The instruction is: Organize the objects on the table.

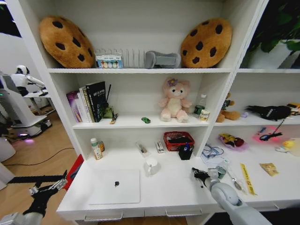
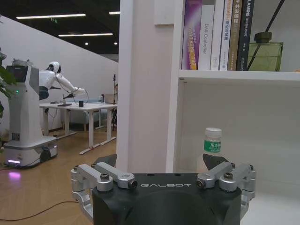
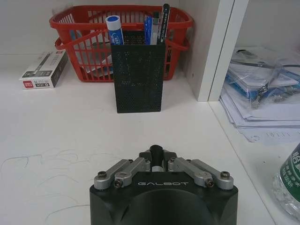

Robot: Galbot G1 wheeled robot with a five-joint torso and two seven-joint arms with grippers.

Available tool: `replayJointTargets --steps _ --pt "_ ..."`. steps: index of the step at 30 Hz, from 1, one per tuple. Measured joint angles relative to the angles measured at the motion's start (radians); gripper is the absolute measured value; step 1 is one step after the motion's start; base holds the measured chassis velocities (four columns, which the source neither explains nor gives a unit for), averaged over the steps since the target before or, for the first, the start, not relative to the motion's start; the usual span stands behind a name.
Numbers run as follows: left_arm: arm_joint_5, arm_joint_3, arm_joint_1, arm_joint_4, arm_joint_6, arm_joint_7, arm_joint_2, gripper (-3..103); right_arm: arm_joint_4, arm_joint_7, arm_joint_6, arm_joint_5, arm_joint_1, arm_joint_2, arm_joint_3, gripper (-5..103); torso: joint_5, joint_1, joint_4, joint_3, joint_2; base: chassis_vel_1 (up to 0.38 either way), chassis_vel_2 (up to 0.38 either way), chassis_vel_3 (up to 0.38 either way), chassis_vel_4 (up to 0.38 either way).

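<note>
Two tools are noted, taken from left to right. The left tool (image 1: 49, 187) is held off the bench's (image 1: 168, 190) left front corner, above the floor, its fingers (image 2: 86, 180) spread wide with nothing between them; its fingertips are fully visible in the lower part of the left wrist view. The silver laptop (image 1: 115, 186) is seen closed and flat on the bench near the front edge, long axis running left to right, just right of that tool. A tiny green toy car (image 1: 146, 120) is seen on the shelf above, pointing sideways. The black mesh pen holder (image 3: 138, 77) is stood upright before the red basket (image 3: 84, 51), with pens (image 3: 155, 28) upright inside, tips hidden. The right tool (image 1: 200, 175) is held low over the bench in front of the holder, apart from it, fingers closed on a black-capped pen.
</note>
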Motion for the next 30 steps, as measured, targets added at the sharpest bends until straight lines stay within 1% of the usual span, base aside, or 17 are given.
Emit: replayJointTargets --steps 5,7,8,11,12,13,14,15,16,17,18,19,22,23,25,26,30 --pt "0.000 0.000 0.000 0.000 0.000 0.000 0.000 100 0.014 0.001 0.007 -0.005 -0.007 0.002 0.007 11 0.0004 0.000 -0.0001 0.000 0.000 0.000 0.000 0.000 0.000" --pt "0.000 0.000 0.000 0.000 0.000 0.000 0.000 100 0.037 0.001 0.035 -0.020 -0.006 0.003 0.018 11 0.0003 0.000 0.0000 0.000 0.000 0.000 0.000 0.000 0.000" --pt "0.000 0.000 0.000 0.000 0.000 0.000 0.000 100 0.037 0.001 0.035 -0.020 -0.006 0.003 0.018 11 0.0003 0.000 0.0000 0.000 0.000 0.000 0.000 0.000 0.000" --pt "0.000 0.000 0.000 0.000 0.000 0.000 0.000 100 0.066 -0.020 0.135 -0.095 0.008 0.008 0.030 11 0.0003 0.000 -0.0001 0.000 0.000 0.000 0.000 0.000 0.000" --pt "0.000 0.000 0.000 0.000 0.000 0.000 0.000 100 0.066 -0.020 0.135 -0.095 0.008 0.008 0.030 11 0.0003 0.000 -0.0001 0.000 0.000 0.000 0.000 0.000 0.000" --pt "0.000 0.000 0.000 0.000 0.000 0.000 0.000 100 0.068 -0.039 0.190 -0.137 0.019 0.009 0.031 11 0.0002 0.000 -0.0001 0.000 0.000 0.000 0.000 0.000 0.000" --pt "0.000 0.000 0.000 0.000 0.000 0.000 0.000 100 0.068 -0.039 0.190 -0.137 0.019 0.009 0.031 11 0.0002 0.000 -0.0001 0.000 0.000 0.000 0.000 0.000 0.000" --pt "0.000 0.000 0.000 0.000 0.000 0.000 0.000 100 0.065 -0.061 0.253 -0.188 0.037 0.012 0.029 11 0.0002 0.000 -0.0001 0.000 0.000 0.000 0.000 0.000 0.000" --pt "0.000 0.000 0.000 0.000 0.000 0.000 0.000 100 0.056 -0.074 0.299 -0.221 0.060 0.014 0.023 11 0.0003 0.000 -0.0001 0.000 0.000 0.000 0.000 0.000 0.000" --pt "0.000 0.000 0.000 0.000 0.000 0.000 0.000 100 0.056 -0.074 0.299 -0.221 0.060 0.014 0.023 11 0.0003 0.000 -0.0001 0.000 0.000 0.000 0.000 0.000 0.000" --pt "0.000 0.000 0.000 0.000 0.000 0.000 0.000 100 0.042 -0.081 0.338 -0.241 0.099 0.019 0.009 11 0.0002 0.000 -0.0001 0.000 0.000 0.000 0.000 0.000 0.000" --pt "0.000 0.000 0.000 0.000 0.000 0.000 0.000 100 0.027 -0.083 0.360 -0.247 0.137 0.023 -0.005 11 0.0003 0.000 0.0000 0.000 0.000 0.000 0.000 0.000 0.000" --pt "0.000 0.000 0.000 0.000 0.000 0.000 0.000 100 0.003 -0.085 0.382 -0.258 0.177 0.028 -0.023 11 0.0001 0.000 0.0000 0.000 0.000 0.000 0.000 0.000 0.000" --pt "0.000 0.000 0.000 0.000 0.000 0.000 0.000 100 -0.041 -0.092 0.413 -0.278 0.235 0.034 -0.053 11 0.0001 0.000 0.0001 0.000 0.000 0.000 0.000 0.000 0.000" --pt "0.000 0.000 0.000 0.000 0.000 0.000 0.000 100 -0.114 -0.103 0.447 -0.300 0.316 0.041 -0.104 11 0.0002 0.000 0.0002 0.000 0.000 0.000 0.000 0.000 0.000" --pt "0.000 0.000 0.000 0.000 0.000 0.000 0.000 100 -0.114 -0.103 0.447 -0.300 0.316 0.041 -0.104 11 0.0002 0.000 0.0002 0.000 0.000 0.000 0.000 0.000 0.000" --pt "0.000 0.000 0.000 0.000 0.000 0.000 0.000 100 -0.197 -0.104 0.457 -0.298 0.407 0.049 -0.153 11 0.0003 0.000 0.0001 0.000 0.000 0.000 0.000 0.000 0.000"
